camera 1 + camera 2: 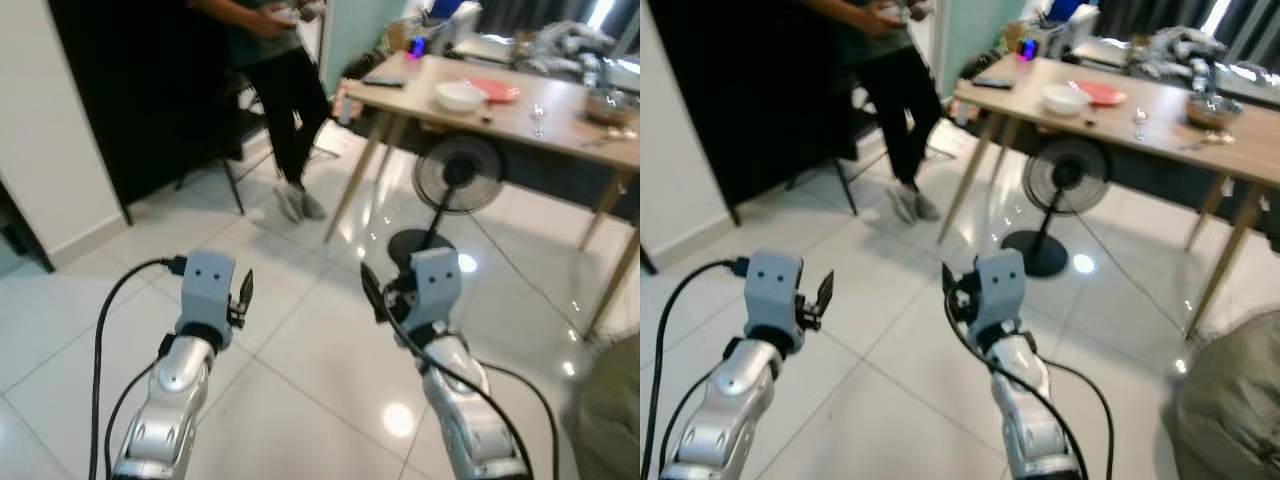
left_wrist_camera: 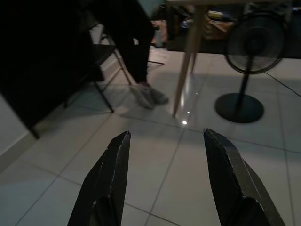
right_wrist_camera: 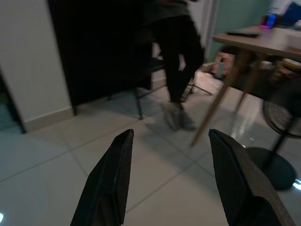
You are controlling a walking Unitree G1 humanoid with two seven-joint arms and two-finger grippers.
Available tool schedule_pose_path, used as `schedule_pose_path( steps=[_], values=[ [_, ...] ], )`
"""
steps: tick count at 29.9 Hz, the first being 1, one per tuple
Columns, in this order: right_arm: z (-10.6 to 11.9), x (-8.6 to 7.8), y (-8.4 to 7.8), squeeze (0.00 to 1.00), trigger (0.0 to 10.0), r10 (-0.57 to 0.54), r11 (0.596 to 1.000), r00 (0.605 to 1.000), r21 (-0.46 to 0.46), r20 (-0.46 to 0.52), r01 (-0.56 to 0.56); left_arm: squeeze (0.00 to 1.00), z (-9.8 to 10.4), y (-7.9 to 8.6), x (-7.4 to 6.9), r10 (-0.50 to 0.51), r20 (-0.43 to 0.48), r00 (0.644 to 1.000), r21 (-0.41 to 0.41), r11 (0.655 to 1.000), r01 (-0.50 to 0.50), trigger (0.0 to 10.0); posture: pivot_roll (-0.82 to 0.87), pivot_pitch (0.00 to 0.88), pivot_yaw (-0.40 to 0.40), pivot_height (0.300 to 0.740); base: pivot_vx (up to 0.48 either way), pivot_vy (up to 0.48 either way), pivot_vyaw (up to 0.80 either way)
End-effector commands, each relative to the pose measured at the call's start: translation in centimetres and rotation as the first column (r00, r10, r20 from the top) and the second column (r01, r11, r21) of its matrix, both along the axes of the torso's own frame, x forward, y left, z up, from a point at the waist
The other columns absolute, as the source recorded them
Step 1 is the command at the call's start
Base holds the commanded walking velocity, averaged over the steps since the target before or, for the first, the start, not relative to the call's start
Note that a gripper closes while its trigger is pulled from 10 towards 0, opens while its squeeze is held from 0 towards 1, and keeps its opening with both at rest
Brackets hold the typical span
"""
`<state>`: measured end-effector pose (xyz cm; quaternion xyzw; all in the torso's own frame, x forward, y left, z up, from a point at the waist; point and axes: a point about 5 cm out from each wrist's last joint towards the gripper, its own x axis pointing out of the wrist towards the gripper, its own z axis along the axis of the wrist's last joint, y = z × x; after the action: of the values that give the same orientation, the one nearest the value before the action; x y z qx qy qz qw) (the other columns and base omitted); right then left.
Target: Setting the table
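Little looks done yet, I'd say: the left pincer (image 1: 243, 290) and right pincer (image 1: 368, 288) hang spread and empty, low in the frame over glossy white floor tiles. In the upper right, the pale wooden tabletop (image 1: 560, 105) carries a round white bowl (image 1: 460, 96), a flat red plate (image 1: 492, 90) and cutlery (image 1: 537, 118).
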<state>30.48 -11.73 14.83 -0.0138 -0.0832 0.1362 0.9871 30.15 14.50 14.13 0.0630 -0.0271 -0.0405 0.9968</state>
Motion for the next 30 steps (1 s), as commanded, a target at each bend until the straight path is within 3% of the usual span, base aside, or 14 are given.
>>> schedule_pose_path(
  steps=[1, 16, 19, 30],
  values=[
    [-0.24, -0.04, -0.59, 0.0, 10.0, -0.017, 1.0, 1.0, -0.001, -0.011, 0.017, 0.0, -0.38, -0.2, -0.08, -0.004, -0.017, 1.0, -0.007, 1.0, 0.004, 10.0, -0.05, 0.0, 0.04, 0.74, 0.0, 0.0, -0.8],
    [-0.3, -0.1, -0.56, 0.0, 10.0, -0.018, 1.0, 1.0, 0.003, -0.015, 0.018, 0.0, -0.28, -0.2, -0.08, 0.003, -0.004, 1.0, -0.004, 1.0, -0.003, 10.0, -0.05, 0.0, 0.041, 0.74, 0.0, 0.0, -0.8],
    [-0.3, -0.08, -0.59, 0.0, 10.0, -0.022, 1.0, 1.0, 0.006, -0.016, 0.022, 0.0, -0.25, -0.24, 0.03, 0.009, -0.003, 1.0, -0.001, 1.0, -0.009, 10.0, -0.05, 0.0, 0.04, 0.74, 0.48, 0.0, -0.68],
    [-0.23, -0.08, -0.65, 0.0, 10.0, -0.026, 1.0, 1.0, 0.008, -0.012, 0.026, 0.0, -0.14, -0.37, 0.19, 0.006, -0.001, 1.0, -0.006, 1.0, -0.006, 10.0, -0.05, 0.0, 0.04, 0.74, 0.48, 0.0, 0.0]
  ],
)
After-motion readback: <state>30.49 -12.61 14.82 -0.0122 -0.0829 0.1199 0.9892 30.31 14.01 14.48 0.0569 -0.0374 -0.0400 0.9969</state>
